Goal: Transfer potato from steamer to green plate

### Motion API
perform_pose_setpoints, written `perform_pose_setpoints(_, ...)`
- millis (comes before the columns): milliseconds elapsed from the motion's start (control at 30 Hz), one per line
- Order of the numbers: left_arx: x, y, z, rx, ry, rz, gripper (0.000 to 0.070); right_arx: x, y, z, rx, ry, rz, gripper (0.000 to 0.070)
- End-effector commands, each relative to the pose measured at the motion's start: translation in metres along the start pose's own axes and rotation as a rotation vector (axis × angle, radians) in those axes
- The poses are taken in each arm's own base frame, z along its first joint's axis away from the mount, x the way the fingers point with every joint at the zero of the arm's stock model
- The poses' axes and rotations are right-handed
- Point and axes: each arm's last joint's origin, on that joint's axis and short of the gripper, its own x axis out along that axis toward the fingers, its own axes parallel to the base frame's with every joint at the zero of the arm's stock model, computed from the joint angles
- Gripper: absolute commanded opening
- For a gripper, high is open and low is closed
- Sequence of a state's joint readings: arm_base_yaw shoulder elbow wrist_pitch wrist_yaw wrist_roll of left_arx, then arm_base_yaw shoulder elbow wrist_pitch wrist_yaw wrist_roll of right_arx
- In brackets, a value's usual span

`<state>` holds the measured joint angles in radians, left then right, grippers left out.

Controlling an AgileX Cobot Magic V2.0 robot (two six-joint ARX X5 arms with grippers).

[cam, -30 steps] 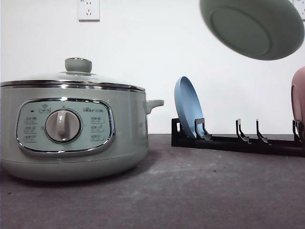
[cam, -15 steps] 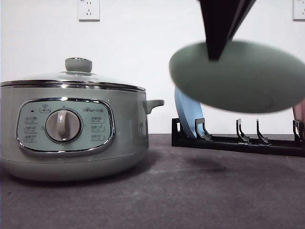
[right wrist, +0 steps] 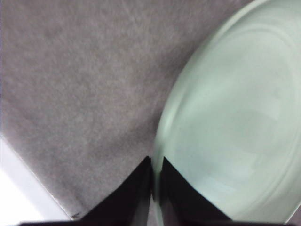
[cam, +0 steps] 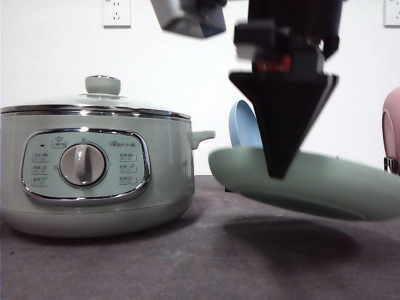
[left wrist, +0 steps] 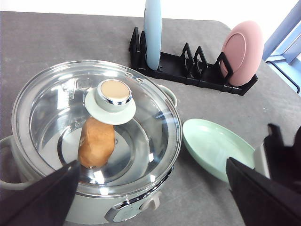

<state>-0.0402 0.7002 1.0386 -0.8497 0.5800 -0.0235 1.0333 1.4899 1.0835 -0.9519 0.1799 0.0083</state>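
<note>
1. Here's the desk (cam: 125, 269), a grey matte top running back to a white wall (cam: 187, 62) with a power socket (cam: 116, 12) high up.
2. Big steamer (cam: 87, 169) sits towards the left edge of the desk, glass lid (left wrist: 94, 127) on, dial facing the front.
3. Black dish rack (left wrist: 193, 70) along the far edge carries a blue plate (left wrist: 153, 33) and a pink plate (left wrist: 242, 52), both on edge.
4. The green plate (cam: 312, 184) is in the air, just over the desk right of the steamer, near level, its right side tipped slightly down.
5. Right gripper (right wrist: 155, 188) pinches that plate's rim, fingers narrow.
6. Left gripper (left wrist: 150, 197) hangs above the steamer, fingers wide, holding nothing.
7. The potato (left wrist: 96, 142) lies inside the steamer under the lid, long axis seemingly running front to back, though reflections blur it.
</note>
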Motion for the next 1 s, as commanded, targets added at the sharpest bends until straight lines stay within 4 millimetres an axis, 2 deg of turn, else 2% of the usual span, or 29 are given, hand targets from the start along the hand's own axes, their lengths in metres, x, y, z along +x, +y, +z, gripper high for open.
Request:
perform_pose_setpoints(0,-0.003,-0.002,0.005,0.024,-0.018,-0.009,0.0635,0.008,0.005,0.002,0.004,0.008,-0.005,0.0004)
perform_pose_setpoints(300,-0.003,-0.002,0.005,0.024,-0.018,-0.009,0.0635,0.032,0.013,-0.007,-0.006,0.008,0.017,0.0004)
perform_pose_setpoints(567,-0.003,-0.002,0.005,0.024,-0.017,-0.009,0.0635,0.047,0.017,-0.001,0.007,-0.002,0.066,0.0014)
perform_pose_setpoints(600,-0.003,-0.002,0.005,0.023,-0.017,-0.009,0.0635,0.048,0.018,-0.001,0.012,0.003,0.066,0.0033)
perform_pose_setpoints(633,-0.003,-0.002,0.005,0.023,-0.016,-0.009,0.0635,0.050,0.018,-0.001,0.014,0.009,0.070,0.0091)
perform_pose_setpoints(700,-0.003,-0.002,0.005,0.022,-0.014,-0.009,0.0635,0.051,0.019,-0.001,0.018,0.017,0.079,0.0260)
perform_pose_setpoints(767,-0.003,-0.002,0.005,0.022,-0.014,-0.008,0.0635,0.051,0.019,-0.001,0.031,0.015,0.078,0.0376)
perform_pose_setpoints(967,-0.003,-0.002,0.005,0.022,-0.015,-0.009,0.0635,0.047,0.018,0.001,0.056,-0.011,0.080,0.0393)
